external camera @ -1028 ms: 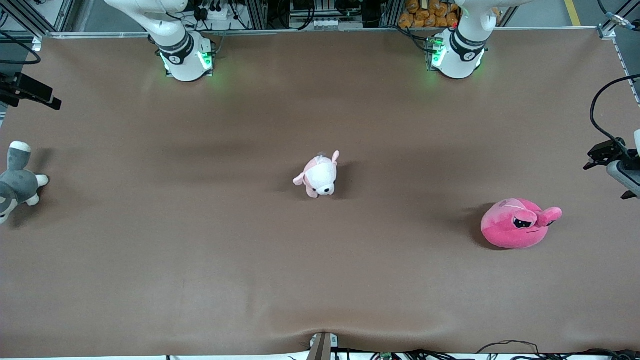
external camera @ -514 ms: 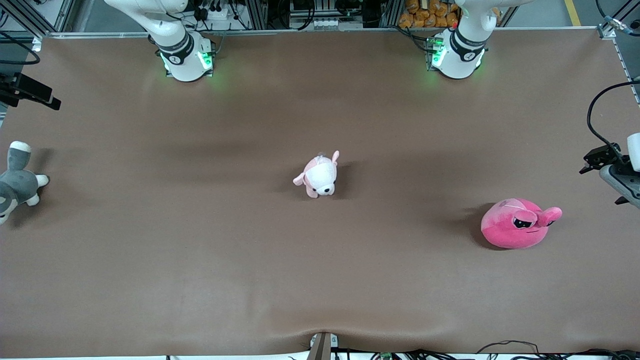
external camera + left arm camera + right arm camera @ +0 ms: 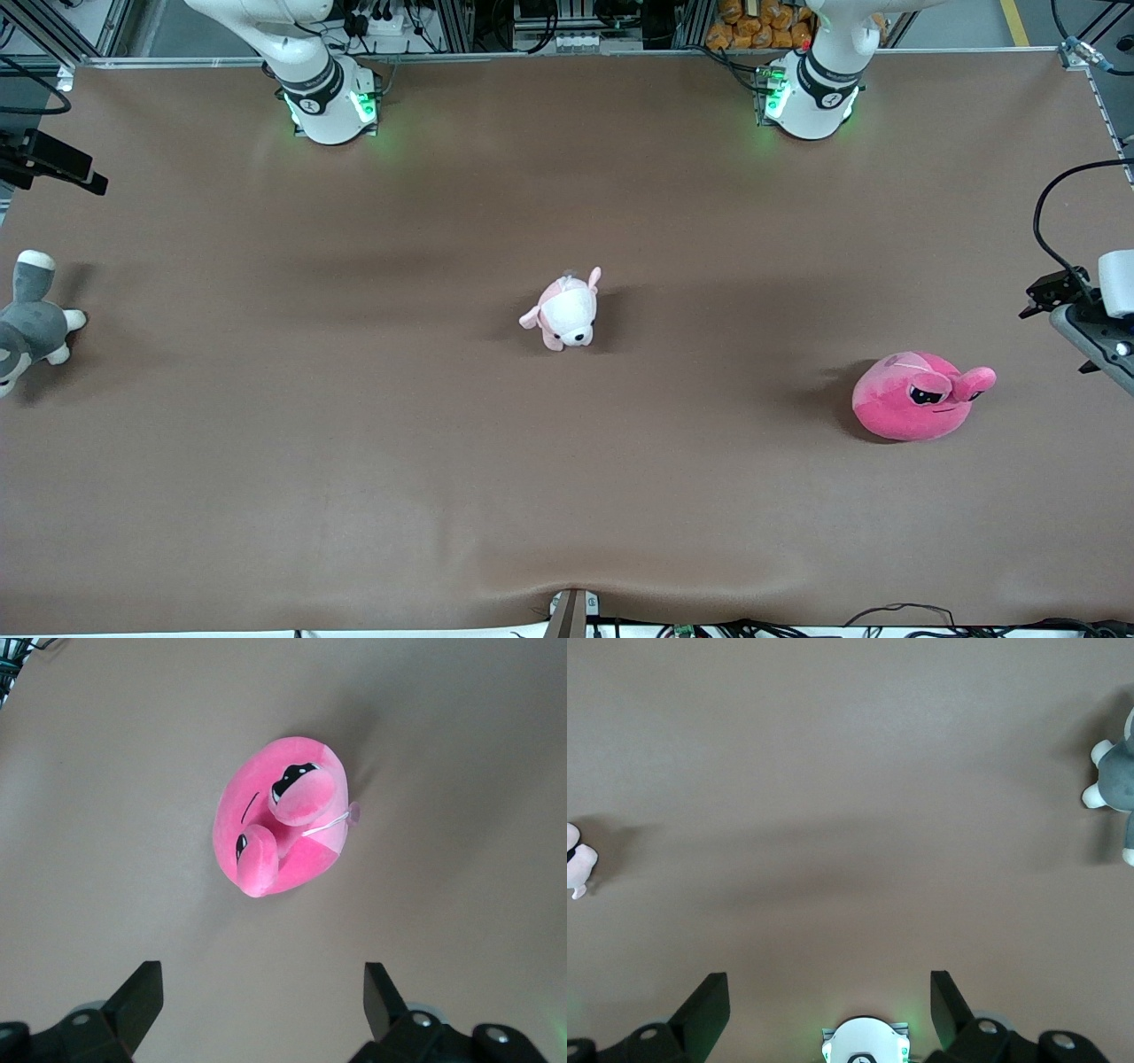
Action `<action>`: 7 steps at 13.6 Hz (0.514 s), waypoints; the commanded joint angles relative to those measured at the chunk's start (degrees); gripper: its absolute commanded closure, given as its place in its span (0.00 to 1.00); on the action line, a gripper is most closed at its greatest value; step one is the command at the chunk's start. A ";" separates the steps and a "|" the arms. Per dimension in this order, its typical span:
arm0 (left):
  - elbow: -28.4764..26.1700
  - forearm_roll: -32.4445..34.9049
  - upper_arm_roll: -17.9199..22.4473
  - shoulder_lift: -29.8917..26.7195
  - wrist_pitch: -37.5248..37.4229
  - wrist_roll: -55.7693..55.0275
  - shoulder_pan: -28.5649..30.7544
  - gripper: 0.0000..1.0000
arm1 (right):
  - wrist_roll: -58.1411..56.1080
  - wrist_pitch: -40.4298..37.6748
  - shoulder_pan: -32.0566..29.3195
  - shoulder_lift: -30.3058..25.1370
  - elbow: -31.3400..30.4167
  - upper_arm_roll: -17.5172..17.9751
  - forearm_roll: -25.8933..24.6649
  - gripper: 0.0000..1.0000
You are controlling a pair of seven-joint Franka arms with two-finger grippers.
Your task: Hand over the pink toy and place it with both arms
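pink toy (image 3: 921, 395): lying on the table (image 3: 567, 496) toward the left arm's end, face up, both stalk eyes showing; nothing touching it.
left gripper (image 3: 264, 1001): jaws spread wide, empty, up in the air; in my left wrist view the toy sits clear of the fingertips (image 3: 143, 985), not yet between them. In the front view only part of that wrist shows at the frame edge, near the toy.
right gripper (image 3: 829, 1003): jaws spread wide, empty, high over bare table near its own base; this arm waits.
step: I judge this as the approach for the first pick, no contact yet; handover and placing not begun.
puppy plush (image 3: 567, 313): mid-table, well apart from my left gripper, between the two arms.
grey plush (image 3: 28, 321): at the right arm's end, well apart from everything.
risk 1: soft rounded body, so jaws closing off-centre may squeeze it out sideways.
risk 2: pinching only a stalk eye leaves the toy dangling, a poor grip to pass on.
risk 3: at handover, if the left lets go before the right has closed, it drops.
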 commanded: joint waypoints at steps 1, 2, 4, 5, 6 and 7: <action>-0.38 0.00 -0.16 0.75 1.40 1.19 0.39 0.00 | 0.57 0.20 -0.99 -0.32 -0.41 0.64 0.06 0.00; -0.82 0.00 -0.16 1.01 2.27 1.37 0.39 0.00 | 0.57 0.20 -0.99 -0.32 -0.41 0.55 0.06 0.00; -1.79 0.00 -0.16 1.10 3.42 1.72 0.30 0.00 | 0.57 0.20 -0.99 -0.32 -0.41 0.64 0.06 0.00; -1.88 0.00 -0.16 1.19 3.77 1.81 0.39 0.00 | 0.57 0.20 -0.99 -0.32 -0.41 0.55 0.06 0.00; -2.05 0.00 -0.16 1.36 4.12 1.81 0.56 0.00 | 0.57 0.20 -0.99 -0.32 -0.41 0.55 0.06 0.00; -2.40 0.00 -0.16 1.54 4.56 1.81 0.48 0.00 | 0.57 0.20 -0.99 -0.32 -0.50 0.55 0.06 0.00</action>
